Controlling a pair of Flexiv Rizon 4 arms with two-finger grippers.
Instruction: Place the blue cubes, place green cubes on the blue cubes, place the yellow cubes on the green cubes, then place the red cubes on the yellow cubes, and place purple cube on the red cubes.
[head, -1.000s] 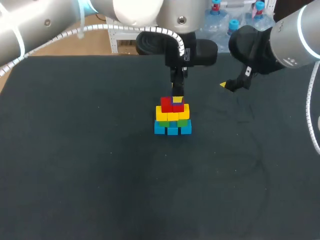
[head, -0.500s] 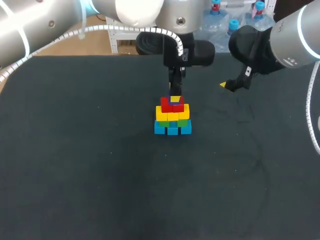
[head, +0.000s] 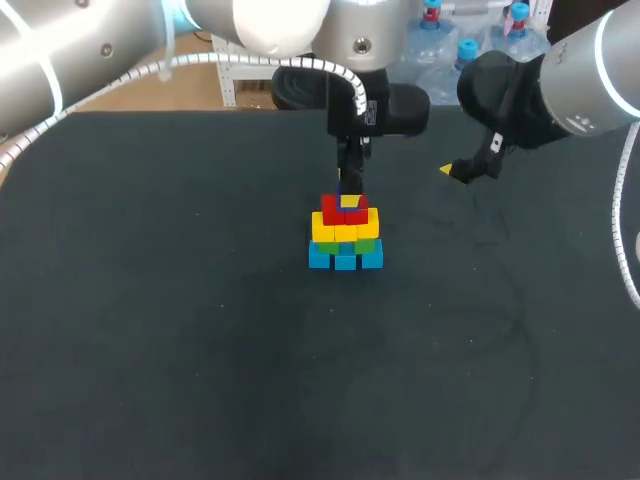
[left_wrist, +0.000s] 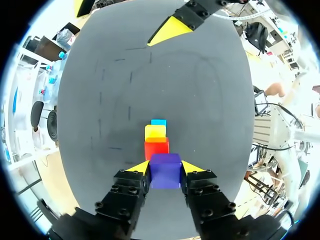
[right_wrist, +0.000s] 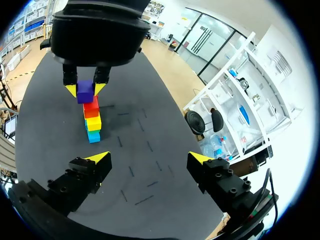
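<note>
A small pyramid of cubes stands mid-table: blue cubes (head: 345, 259) at the bottom, green cubes (head: 366, 245) on them, then yellow cubes (head: 343, 232), then red cubes (head: 336, 210). My left gripper (head: 350, 198) points straight down over the top, shut on the purple cube (left_wrist: 165, 170), which is right on top of the red cubes (left_wrist: 156, 148). The right wrist view shows the purple cube (right_wrist: 85, 91) between the left fingertips, at the red layer (right_wrist: 91, 105); I cannot tell whether it rests there. My right gripper (right_wrist: 150, 160) stands open and empty, to the back right of the pyramid (right_wrist: 93, 122).
My right arm's wrist (head: 490, 150) hovers over the table's back right. The dark table top (head: 200, 350) carries nothing else that I can see.
The left gripper has shifted very slightly to the left with the purple cube over the stack. The right arm has kept still.
</note>
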